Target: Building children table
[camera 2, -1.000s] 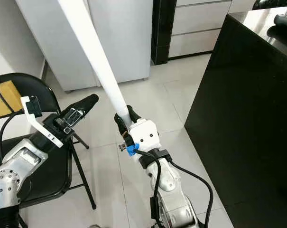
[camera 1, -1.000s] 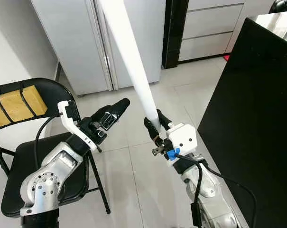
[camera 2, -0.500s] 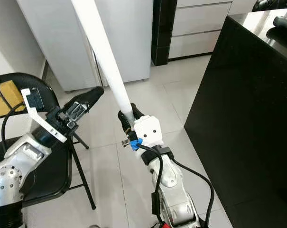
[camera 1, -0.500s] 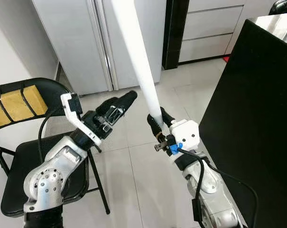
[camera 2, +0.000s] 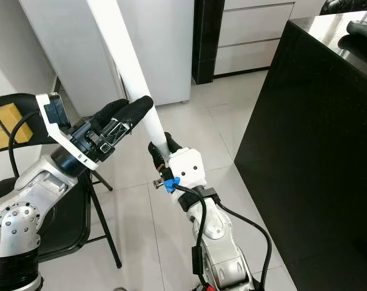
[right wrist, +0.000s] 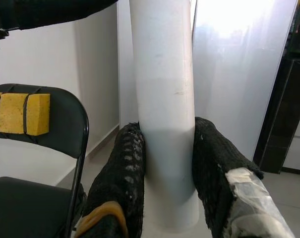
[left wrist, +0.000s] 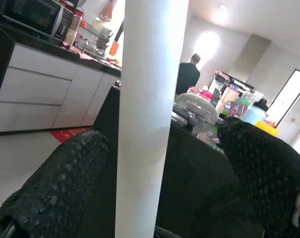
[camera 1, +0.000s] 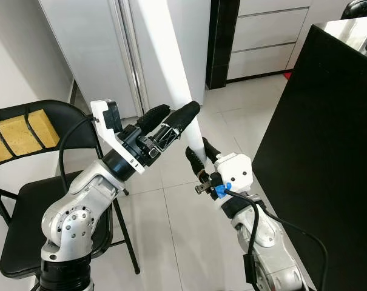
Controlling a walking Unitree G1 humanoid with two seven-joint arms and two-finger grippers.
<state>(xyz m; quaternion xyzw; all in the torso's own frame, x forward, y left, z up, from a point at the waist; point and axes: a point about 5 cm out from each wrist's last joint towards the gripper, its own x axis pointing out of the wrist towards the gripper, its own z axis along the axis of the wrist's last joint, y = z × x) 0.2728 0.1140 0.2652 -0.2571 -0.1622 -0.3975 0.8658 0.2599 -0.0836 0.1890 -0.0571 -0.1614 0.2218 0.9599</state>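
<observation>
the right end effector [camera 1: 199, 159] pinches the lower end of the white table leg [camera 1: 171, 73], which rises steeply above it. the left end effector [camera 1: 173, 116], fingers spread, straddles the leg higher up. best to close squarely on the leg before shifting any weight.

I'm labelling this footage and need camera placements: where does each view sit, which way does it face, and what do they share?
Left eye view: head, looking down; both silver arms, left pincer open around the white table leg, folding chair.
Right eye view: same scene; right pincer clamping the leg's lower end.
Left wrist view: along its fingers, leg between, kitchen and a person beyond.
Right wrist view: fingers pressing the leg.
Shared: the leg.
</observation>
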